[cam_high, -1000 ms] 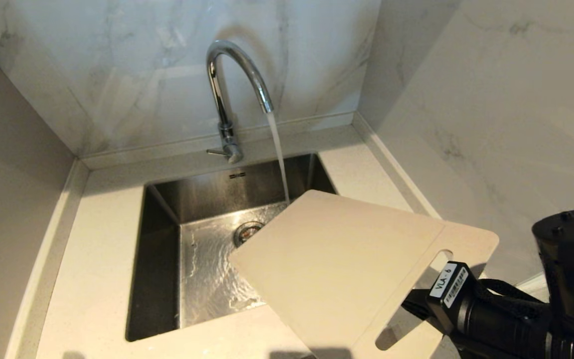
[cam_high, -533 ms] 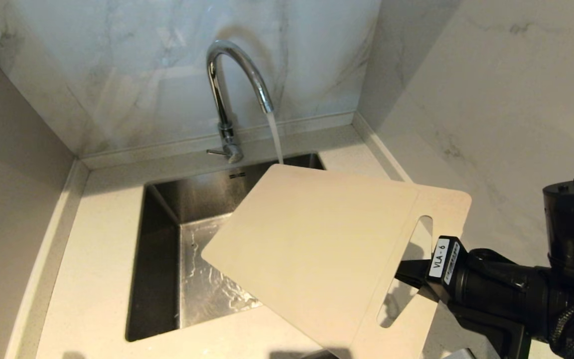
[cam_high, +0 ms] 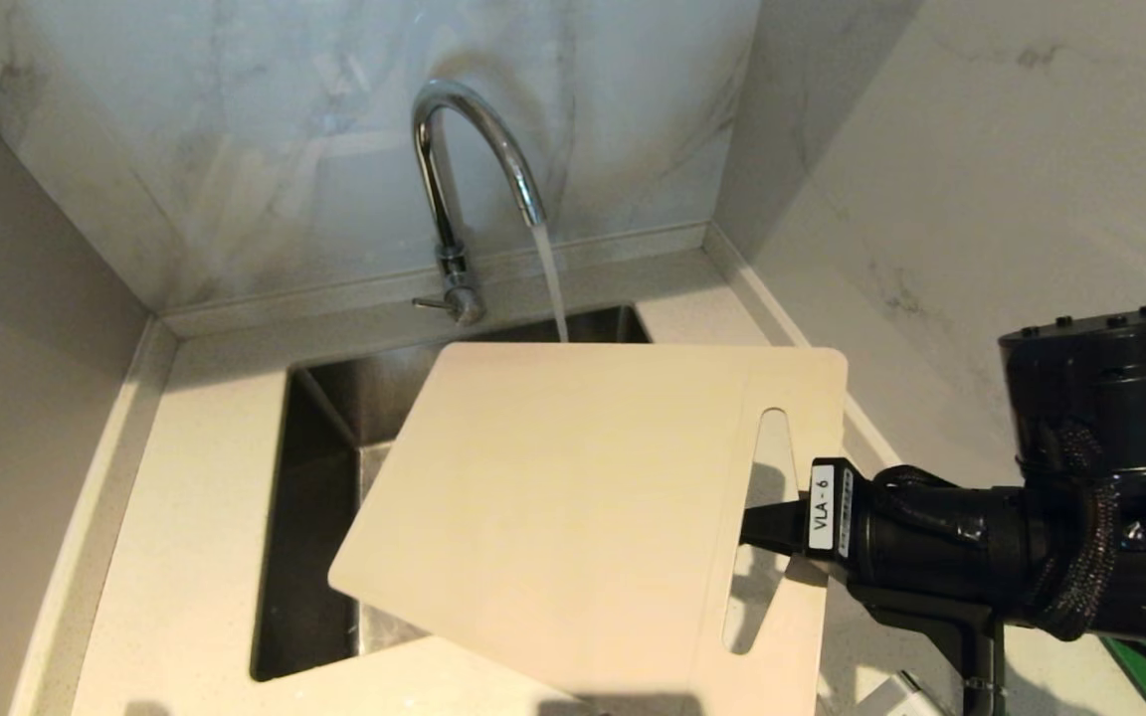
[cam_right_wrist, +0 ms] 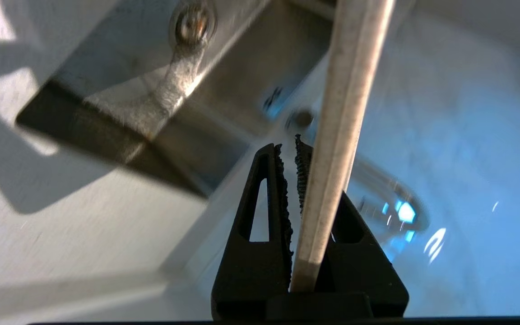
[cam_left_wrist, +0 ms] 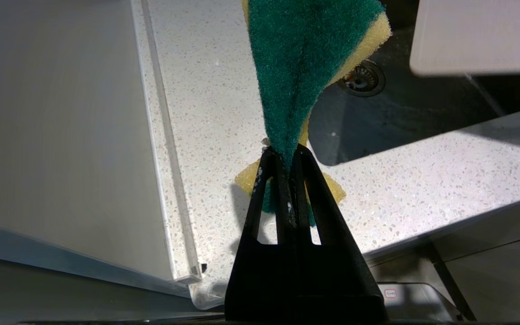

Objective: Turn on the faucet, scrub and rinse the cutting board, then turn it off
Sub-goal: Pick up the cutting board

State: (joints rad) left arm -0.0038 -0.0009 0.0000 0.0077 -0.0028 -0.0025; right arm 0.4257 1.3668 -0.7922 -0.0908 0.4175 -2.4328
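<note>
- Right gripper (cam_high: 754, 527), at the head view's right centre, is clamped on the handle end of the cutting board (cam_high: 573, 507), which is held over the sink (cam_high: 319, 477), likely for rinsing.
- Left gripper (cam_left_wrist: 287, 153) is closed on one sponge (cam_left_wrist: 305, 58).
- One faucet (cam_high: 469, 159) is seen running at upper centre.

A white label (cam_high: 821, 510) on the right gripper's (cam_high: 762, 527) black wrist, at about four o'clock, reads "VLA-6".
</note>
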